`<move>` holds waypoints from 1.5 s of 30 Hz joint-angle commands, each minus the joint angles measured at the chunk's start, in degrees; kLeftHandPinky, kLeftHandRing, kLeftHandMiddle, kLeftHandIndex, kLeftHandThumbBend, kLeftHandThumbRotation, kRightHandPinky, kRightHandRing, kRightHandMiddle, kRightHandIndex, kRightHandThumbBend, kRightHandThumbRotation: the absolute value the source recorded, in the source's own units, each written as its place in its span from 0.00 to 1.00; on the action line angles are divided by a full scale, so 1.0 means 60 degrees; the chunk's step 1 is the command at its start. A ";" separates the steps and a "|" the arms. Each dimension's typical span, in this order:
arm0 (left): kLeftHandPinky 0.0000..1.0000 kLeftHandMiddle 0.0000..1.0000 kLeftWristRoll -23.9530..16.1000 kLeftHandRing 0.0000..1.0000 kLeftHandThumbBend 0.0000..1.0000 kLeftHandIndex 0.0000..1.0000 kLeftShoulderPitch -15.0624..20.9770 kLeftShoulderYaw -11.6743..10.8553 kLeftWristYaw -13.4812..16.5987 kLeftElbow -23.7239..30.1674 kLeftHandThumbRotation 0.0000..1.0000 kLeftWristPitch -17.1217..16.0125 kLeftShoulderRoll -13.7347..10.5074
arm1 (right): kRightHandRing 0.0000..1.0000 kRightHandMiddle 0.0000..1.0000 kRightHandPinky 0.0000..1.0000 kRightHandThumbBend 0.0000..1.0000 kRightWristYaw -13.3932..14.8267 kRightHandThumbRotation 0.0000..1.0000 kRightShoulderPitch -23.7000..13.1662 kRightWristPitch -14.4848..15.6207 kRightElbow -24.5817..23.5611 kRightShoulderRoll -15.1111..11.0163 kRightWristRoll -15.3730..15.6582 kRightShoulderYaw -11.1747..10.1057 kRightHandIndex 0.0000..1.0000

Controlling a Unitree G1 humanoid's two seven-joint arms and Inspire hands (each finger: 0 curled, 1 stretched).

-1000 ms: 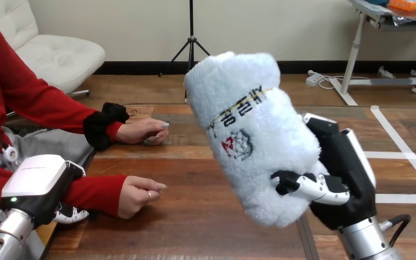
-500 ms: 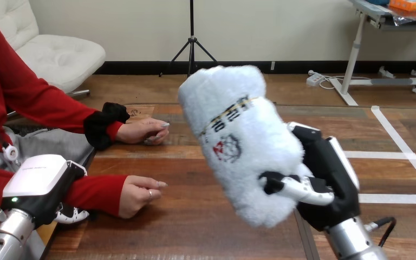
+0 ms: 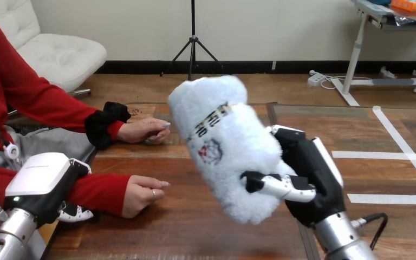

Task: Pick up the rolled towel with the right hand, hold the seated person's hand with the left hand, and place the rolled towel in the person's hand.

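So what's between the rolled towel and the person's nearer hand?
Nothing: in the head view a bare stretch of wooden table separates the rolled towel from the person's nearer hand.

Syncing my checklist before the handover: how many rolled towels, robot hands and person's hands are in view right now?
Rolled towel: 1, gripped by the right robot hand
Robot hands: 2, that one and the left robot hand
Person's hands: 2, the farther hand and the nearer hand
Total: 5
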State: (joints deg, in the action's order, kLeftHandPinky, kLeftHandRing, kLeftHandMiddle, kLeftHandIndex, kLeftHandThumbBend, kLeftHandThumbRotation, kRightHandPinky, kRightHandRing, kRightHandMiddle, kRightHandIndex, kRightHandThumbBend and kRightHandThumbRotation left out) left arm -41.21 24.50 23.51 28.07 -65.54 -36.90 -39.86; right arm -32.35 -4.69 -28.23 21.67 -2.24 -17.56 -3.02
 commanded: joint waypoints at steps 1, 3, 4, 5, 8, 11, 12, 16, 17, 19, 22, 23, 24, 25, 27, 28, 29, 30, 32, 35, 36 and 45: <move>0.32 0.39 0.0264 0.34 0.77 0.40 0.0346 -0.0209 -0.0103 0.1212 0.09 -0.0412 0.0079 | 0.06 0.11 0.02 0.42 0.0233 0.00 -0.1197 -0.0471 0.0350 0.0162 0.0226 -0.0015 0.10; 0.32 0.39 0.0270 0.34 0.76 0.41 0.0319 -0.0215 -0.0192 0.1387 0.10 -0.0356 0.0049 | 0.06 0.11 0.02 0.42 0.0329 0.00 -0.1250 -0.0454 0.0448 0.0181 0.0303 -0.0010 0.10; 0.32 0.39 0.0263 0.34 0.76 0.41 0.0301 -0.0226 -0.0163 0.1509 0.10 -0.0387 0.0035 | 0.06 0.11 0.02 0.42 0.0322 0.00 -0.1324 -0.0498 0.0595 0.0190 0.0324 -0.0012 0.09; 0.32 0.39 0.0259 0.34 0.76 0.41 0.0285 -0.0238 -0.0136 0.1589 0.10 -0.0410 0.0030 | 0.06 0.11 0.02 0.42 0.0305 0.00 -0.1377 -0.0542 0.0702 0.0193 0.0332 -0.0016 0.09; 0.31 0.39 0.0242 0.34 0.76 0.41 0.0242 -0.0267 -0.0112 0.1865 0.10 -0.0476 -0.0011 | 0.06 0.10 0.02 0.41 0.0352 0.00 -0.1505 -0.0521 0.0934 0.0181 0.0431 0.0002 0.09; 0.31 0.39 0.0258 0.34 0.76 0.42 0.0197 -0.0304 -0.0123 0.2082 0.09 -0.0481 -0.0027 | 0.06 0.10 0.01 0.40 0.0492 0.00 -0.1595 -0.0546 0.1107 0.0163 0.0600 0.0021 0.08; 0.31 0.39 0.0271 0.34 0.76 0.42 0.0179 -0.0323 -0.0125 0.2168 0.09 -0.0478 -0.0026 | 0.06 0.10 0.01 0.40 0.0580 0.00 -0.1629 -0.0572 0.1176 0.0155 0.0699 0.0028 0.08; 0.30 0.39 0.0368 0.33 0.76 0.42 0.0108 -0.0404 -0.0314 0.2534 0.08 -0.0481 -0.0051 | 0.05 0.09 0.01 0.39 0.0589 0.00 -0.1723 -0.0255 0.1328 0.0213 0.0620 0.0023 0.07; 0.30 0.39 0.0428 0.33 0.76 0.42 0.0077 -0.0452 -0.0410 0.2695 0.08 -0.0456 -0.0047 | 0.05 0.08 0.01 0.38 0.0589 0.00 -0.1786 -0.0315 0.1468 0.0229 0.0643 0.0022 0.07; 0.31 0.39 0.0492 0.33 0.76 0.42 0.0030 -0.0522 -0.0526 0.2887 0.07 -0.0408 -0.0034 | 0.04 0.08 0.01 0.38 0.0599 0.00 -0.1868 -0.0452 0.1656 0.0236 0.0694 0.0023 0.07; 0.31 0.39 0.0498 0.34 0.76 0.42 -0.0048 -0.0620 -0.0686 0.3277 0.07 -0.0320 -0.0044 | 0.04 0.07 0.00 0.36 0.0494 0.00 -0.1996 -0.0514 0.1926 0.0228 0.0692 0.0036 0.06; 0.31 0.39 0.0502 0.34 0.76 0.42 -0.0072 -0.0665 -0.0671 0.3406 0.07 -0.0379 -0.0040 | 0.03 0.07 0.00 0.36 0.0561 0.00 -0.2034 -0.0526 0.2003 0.0230 0.0768 0.0051 0.05; 0.31 0.40 0.0503 0.34 0.77 0.42 -0.0092 -0.0702 -0.0660 0.3486 0.06 -0.0425 -0.0034 | 0.03 0.06 0.00 0.36 0.0618 0.00 -0.2058 -0.0537 0.2049 0.0231 0.0825 0.0061 0.05; 0.31 0.40 0.0502 0.34 0.77 0.43 -0.0109 -0.0735 -0.0659 0.3548 0.06 -0.0452 -0.0029 | 0.03 0.06 0.00 0.36 0.0656 0.00 -0.2076 -0.0549 0.2086 0.0232 0.0864 0.0066 0.05; 0.31 0.40 0.0543 0.34 0.77 0.43 -0.0156 -0.0810 -0.0752 0.3771 0.06 -0.0462 -0.0015 | 0.03 0.06 0.00 0.36 0.0851 0.00 -0.2159 -0.0894 0.2314 0.0191 0.1185 0.0115 0.05; 0.31 0.40 0.0552 0.34 0.77 0.43 -0.0175 -0.0839 -0.0790 0.3840 0.05 -0.0455 -0.0010 | 0.03 0.06 0.00 0.36 0.0902 0.00 -0.2185 -0.0997 0.2384 0.0181 0.1276 0.0126 0.04; 0.31 0.40 0.0564 0.34 0.78 0.43 -0.0202 -0.0870 -0.0853 0.4001 0.05 -0.0450 -0.0015 | 0.03 0.06 0.00 0.37 0.0866 0.00 -0.2251 -0.1089 0.2533 0.0186 0.1292 0.0124 0.04; 0.32 0.40 0.0568 0.34 0.78 0.43 -0.0224 -0.0896 -0.0899 0.4109 0.04 -0.0443 -0.0019 | 0.03 0.06 0.00 0.36 0.0820 0.00 -0.2296 -0.1129 0.2631 0.0197 0.1279 0.0113 0.04; 0.32 0.41 0.0604 0.35 0.78 0.44 -0.0264 -0.0965 -0.0949 0.4363 0.03 -0.0522 -0.0010 | 0.03 0.06 0.00 0.36 0.0883 0.00 -0.2360 -0.1021 0.2743 0.0210 0.1352 0.0127 0.03; 0.32 0.41 0.0665 0.35 0.78 0.44 -0.0299 -0.1055 -0.1020 0.4521 0.03 -0.0622 0.0017 | 0.03 0.06 0.00 0.36 0.0949 0.00 -0.2428 -0.0998 0.2877 0.0227 0.1422 0.0123 0.03; 0.32 0.41 0.0701 0.35 0.78 0.44 -0.0309 -0.1087 -0.1049 0.4572 0.02 -0.0681 0.0031 | 0.03 0.06 0.00 0.37 0.0962 0.00 -0.2460 -0.1015 0.2950 0.0236 0.1438 0.0117 0.03; 0.34 0.41 0.0741 0.36 0.78 0.44 -0.0456 -0.1321 -0.1441 0.5477 0.02 -0.0538 0.0094 | 0.02 0.04 0.00 0.37 0.0800 0.00 -0.2700 -0.0744 0.3454 0.0344 0.1296 0.0069 0.02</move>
State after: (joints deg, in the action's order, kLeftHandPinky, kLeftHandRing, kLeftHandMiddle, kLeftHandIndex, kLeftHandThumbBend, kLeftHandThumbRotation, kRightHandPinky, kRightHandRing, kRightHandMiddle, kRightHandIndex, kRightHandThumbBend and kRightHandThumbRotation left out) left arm -40.75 17.21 18.14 19.77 -48.86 -36.45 -41.81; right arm -27.43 -9.51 -30.05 41.01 -2.28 -8.38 -2.13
